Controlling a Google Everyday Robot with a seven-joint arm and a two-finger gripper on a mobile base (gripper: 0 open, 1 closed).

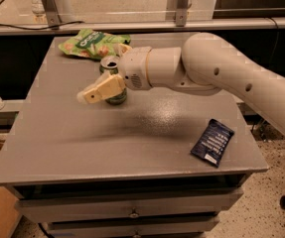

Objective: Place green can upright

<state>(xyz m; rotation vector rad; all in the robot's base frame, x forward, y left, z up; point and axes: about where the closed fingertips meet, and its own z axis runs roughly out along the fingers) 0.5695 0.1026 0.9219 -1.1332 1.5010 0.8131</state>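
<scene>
The green can (pixel 110 64) stands upright on the grey desk (pixel 82 148), in the back half and a little left of centre. Its open silver top faces up and its base seems to rest flat on the surface. The gripper (pixel 104 81) reaches in from the right edge and sits around the can's body at mid height. It is not clamped on the can but fully open.

A crinkled green snack bag (pixel 90 42) lies just behind the can, along the back edge toward the back-left corner. A dark blue packet (pixel 212 143) lies well apart, near the right edge toward the front-right corner.

The placing looks nearly done, and what remains is to draw the gripper back. That probably calls for keeping the fingers open during the move, with no sideways drag. The gripper should then lift straight up or draw back toward the right edge, clear of the can's rim and the bag. A glossy, light can tips easily if brushed.
</scene>
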